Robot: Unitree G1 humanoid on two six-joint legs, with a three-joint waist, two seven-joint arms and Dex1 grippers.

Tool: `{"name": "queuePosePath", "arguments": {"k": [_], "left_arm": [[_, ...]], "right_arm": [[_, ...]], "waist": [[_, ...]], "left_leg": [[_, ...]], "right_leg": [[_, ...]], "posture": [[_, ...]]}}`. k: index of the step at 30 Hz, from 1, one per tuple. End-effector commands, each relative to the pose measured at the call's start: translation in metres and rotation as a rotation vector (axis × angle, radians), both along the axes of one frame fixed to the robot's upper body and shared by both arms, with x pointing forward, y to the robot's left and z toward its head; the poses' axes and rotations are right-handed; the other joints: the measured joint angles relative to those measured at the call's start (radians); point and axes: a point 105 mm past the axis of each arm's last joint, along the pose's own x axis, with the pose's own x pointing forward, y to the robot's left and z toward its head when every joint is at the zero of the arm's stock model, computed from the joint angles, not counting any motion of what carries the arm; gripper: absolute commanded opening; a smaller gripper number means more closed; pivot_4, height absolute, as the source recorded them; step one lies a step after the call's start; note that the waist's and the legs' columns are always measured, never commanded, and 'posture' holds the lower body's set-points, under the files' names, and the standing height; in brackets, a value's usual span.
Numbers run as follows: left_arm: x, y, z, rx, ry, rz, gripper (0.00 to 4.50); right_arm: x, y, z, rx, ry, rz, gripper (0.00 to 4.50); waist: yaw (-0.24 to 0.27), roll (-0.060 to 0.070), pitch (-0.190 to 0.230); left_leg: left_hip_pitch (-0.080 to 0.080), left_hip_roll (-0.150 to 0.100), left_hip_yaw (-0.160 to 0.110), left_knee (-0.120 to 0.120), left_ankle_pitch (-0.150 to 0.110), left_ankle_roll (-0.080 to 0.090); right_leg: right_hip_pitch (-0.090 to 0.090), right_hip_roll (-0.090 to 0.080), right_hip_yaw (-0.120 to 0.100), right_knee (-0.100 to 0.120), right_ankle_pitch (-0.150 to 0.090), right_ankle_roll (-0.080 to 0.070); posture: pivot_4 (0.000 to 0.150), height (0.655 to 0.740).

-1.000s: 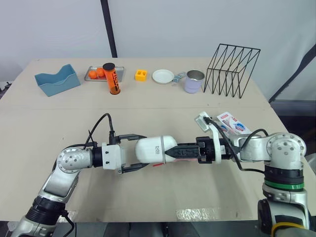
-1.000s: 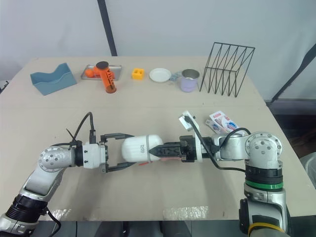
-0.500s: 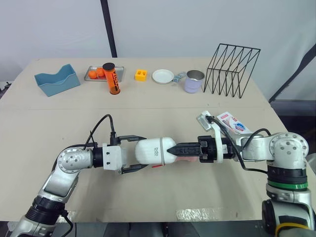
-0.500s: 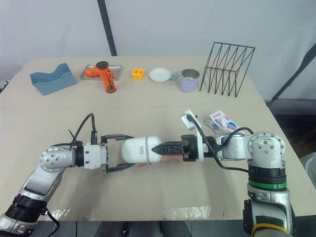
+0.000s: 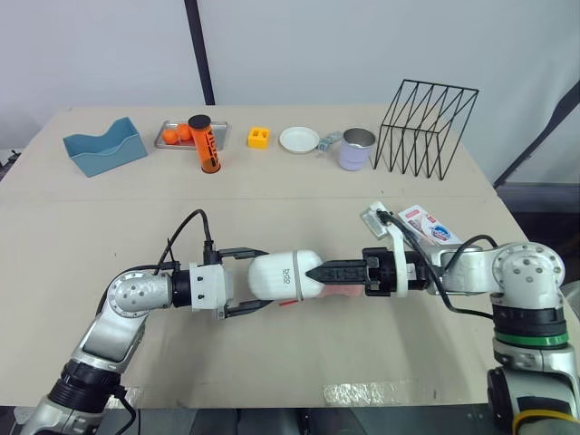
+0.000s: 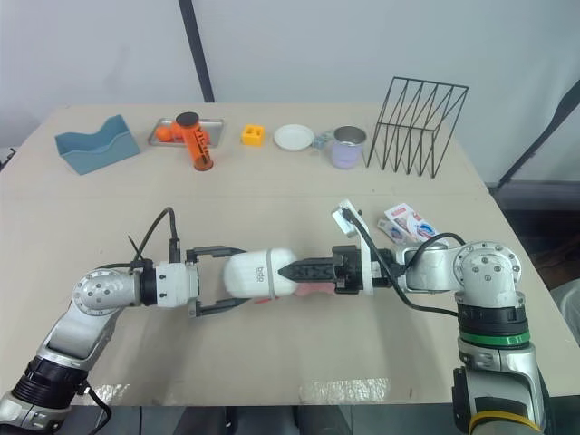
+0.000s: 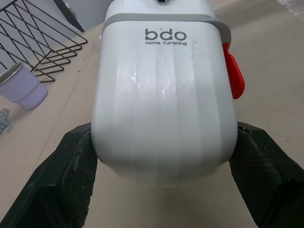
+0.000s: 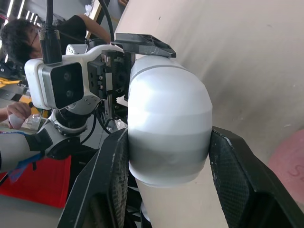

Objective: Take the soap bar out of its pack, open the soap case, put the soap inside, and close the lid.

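Closed on both flanks of the white soap case (image 7: 164, 95): the left claw (image 5: 261, 279), holding it lengthwise between the two arms. Pinched onto the opposite end: the right claw (image 5: 317, 271), one finger on each side (lid shut, red latch (image 7: 233, 71) on one flank). Just beside those fingers, on the pale surface (image 5: 272, 204): the pink soap (image 5: 343, 291). Near the right forearm: the soap pack (image 5: 428, 224). Well apart, along the far edge: blue tray (image 5: 104, 147), metal tray (image 5: 177, 136), orange tube (image 5: 207, 147), yellow block (image 5: 259, 138), white plate (image 5: 299, 140), lilac cup (image 5: 357, 149), black wire rack (image 5: 426, 127). Beyond: white wall, dark pole (image 5: 201, 54).
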Motion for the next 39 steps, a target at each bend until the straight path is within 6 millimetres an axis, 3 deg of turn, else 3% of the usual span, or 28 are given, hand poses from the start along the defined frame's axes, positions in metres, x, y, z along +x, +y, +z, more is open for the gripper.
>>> {"name": "queuePosePath", "arguments": {"k": [1,17,26,32,39], "left_arm": [[-0.004,-0.001,0.009,-0.022,-0.036,-0.016,3.57],[-0.006,0.004,0.004,-0.012,-0.033,-0.011,3.57],[-0.007,0.003,0.004,-0.016,-0.025,-0.009,3.57],[-0.006,0.002,0.004,-0.031,-0.018,-0.002,3.57],[-0.004,0.005,0.003,-0.061,0.038,0.024,3.57]], "right_arm": [[-0.002,0.002,0.006,0.036,-0.006,0.022,1.91],[-0.015,-0.005,0.010,0.145,0.047,0.098,1.91],[-0.008,-0.018,0.006,0.110,0.043,0.041,1.91],[-0.002,-0.039,0.002,0.049,0.044,-0.041,1.91],[0.010,-0.086,0.015,-0.073,-0.008,-0.196,1.91]], "waist": [[0.000,0.000,0.000],[0.000,0.000,0.000],[0.000,0.000,0.000],[0.000,0.000,0.000],[0.001,0.000,0.000]], "left_leg": [[0.000,0.000,0.000,0.000,0.000,0.000],[-0.006,0.000,0.000,0.001,0.000,0.000],[-0.006,0.000,0.000,0.001,0.000,0.000],[-0.006,0.000,0.000,0.001,0.000,0.000],[-0.006,0.000,0.000,0.001,0.000,0.000]], "right_leg": [[0.000,0.000,0.000,0.000,0.000,0.000],[-0.007,0.000,0.000,0.001,0.002,-0.003],[-0.007,0.000,0.000,0.001,0.002,-0.003],[-0.007,0.000,0.000,0.001,0.002,-0.003],[-0.007,0.000,0.000,0.001,0.002,-0.003]], "posture": [[0.150,0.7400],[0.150,0.7400],[0.150,0.7400],[0.150,0.7400],[0.150,0.7400]]}}
